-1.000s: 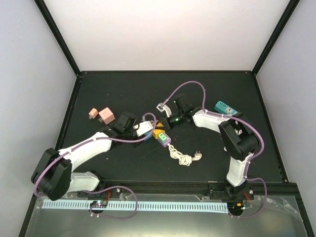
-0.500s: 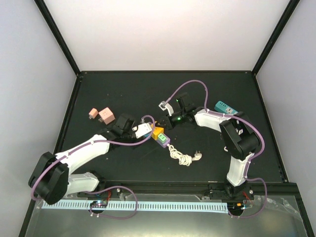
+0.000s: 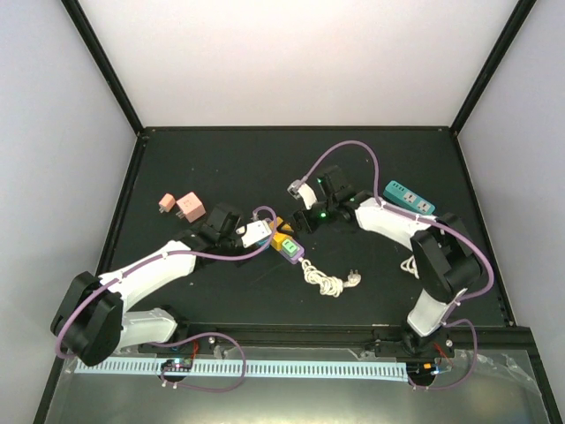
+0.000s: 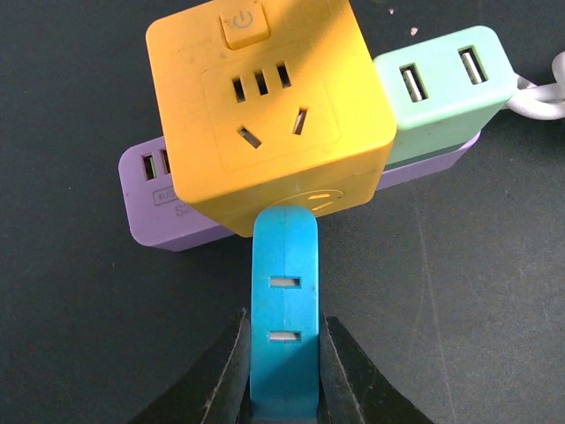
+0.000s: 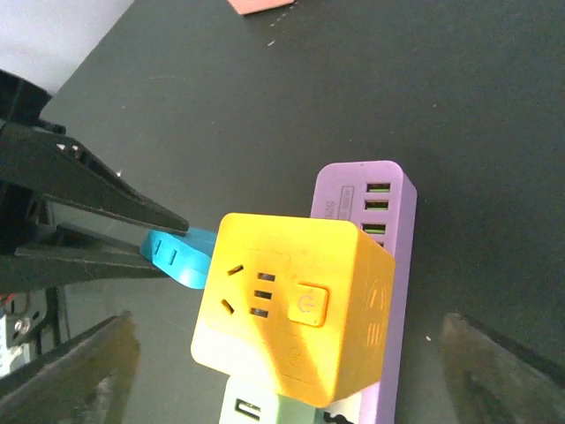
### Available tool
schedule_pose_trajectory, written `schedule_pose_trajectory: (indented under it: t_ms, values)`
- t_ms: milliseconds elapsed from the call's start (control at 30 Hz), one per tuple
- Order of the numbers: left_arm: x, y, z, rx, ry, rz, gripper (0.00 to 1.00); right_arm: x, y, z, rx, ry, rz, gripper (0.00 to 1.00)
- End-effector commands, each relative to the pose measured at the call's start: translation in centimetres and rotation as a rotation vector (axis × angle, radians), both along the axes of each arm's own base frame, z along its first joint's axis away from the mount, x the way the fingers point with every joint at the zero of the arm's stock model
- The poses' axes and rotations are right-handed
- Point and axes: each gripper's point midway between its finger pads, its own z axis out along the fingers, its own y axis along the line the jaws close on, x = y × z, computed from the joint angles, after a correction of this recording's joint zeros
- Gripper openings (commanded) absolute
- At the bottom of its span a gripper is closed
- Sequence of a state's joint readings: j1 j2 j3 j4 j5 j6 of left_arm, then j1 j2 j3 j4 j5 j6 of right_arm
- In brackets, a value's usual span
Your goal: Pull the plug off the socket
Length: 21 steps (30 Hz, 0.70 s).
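A black surface [image 3: 221, 159] fills the floor of a booth, with pale walls rising along its far, left and right edges. The far half of the surface lies open, and there is bare room along the near edge in front of my two arms.

At the far right edge of the surface lies a teal power strip [image 3: 408, 194], well apart from the middle. Near the left edge sit two pink adapters [image 3: 181, 205], just beside each other.

At the middle lies a purple power strip [image 4: 154, 208] with a mint green USB block [image 4: 441, 97] on one end. A yellow cube socket [image 4: 265, 106] sits on top of the strip. A white cord [image 3: 327, 283] lies bundled just nearer to me, ending in a loose plug.

My left hand [image 4: 284, 320] is clamped on a blue plug [image 4: 284, 265], one finger on each flat side. The plug's tip meets the cube's side face; I cannot see its prongs.

My right hand [image 5: 287, 322] is spread wide, its fingers [image 5: 79, 371] standing clear on either side of the cube and holding nothing.
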<state>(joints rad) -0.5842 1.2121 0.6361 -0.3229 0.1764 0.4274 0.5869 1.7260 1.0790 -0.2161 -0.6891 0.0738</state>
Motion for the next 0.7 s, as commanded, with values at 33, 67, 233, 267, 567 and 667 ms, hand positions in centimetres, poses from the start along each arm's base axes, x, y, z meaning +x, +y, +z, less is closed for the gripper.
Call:
schedule_pose_trajectory:
  t_ms: [33, 67, 233, 267, 567, 667]
  values:
    - [-1.1, 0.3, -1.0, 0.033, 0.052, -0.022, 0.02, -0.1, -0.5, 0.4, -0.151, -0.148, -0.058, 1.00]
    - [-1.1, 0.2, -1.0, 0.032, 0.050, -0.023, 0.02, -0.2, -0.6, -0.1, -0.175, -0.172, -0.062, 1.00]
    - [-1.0, 0.2, -1.1, 0.036, 0.052, -0.022, 0.01, -1.5, 0.4, -1.9, -0.223, -0.245, -0.017, 1.00]
    - [-1.0, 0.2, -1.0, 0.035, 0.050, -0.022, 0.02, -1.7, 0.8, -2.0, -0.226, -0.253, -0.010, 0.99]
    - [-1.0, 0.2, -1.0, 0.031, 0.050, -0.020, 0.02, -0.2, 1.6, -2.5, -0.240, -0.298, -0.052, 0.89]
    - [-1.0, 0.1, -1.1, 0.029, 0.056, -0.017, 0.02, 0.5, 1.9, -2.7, -0.247, -0.314, -0.065, 0.84]
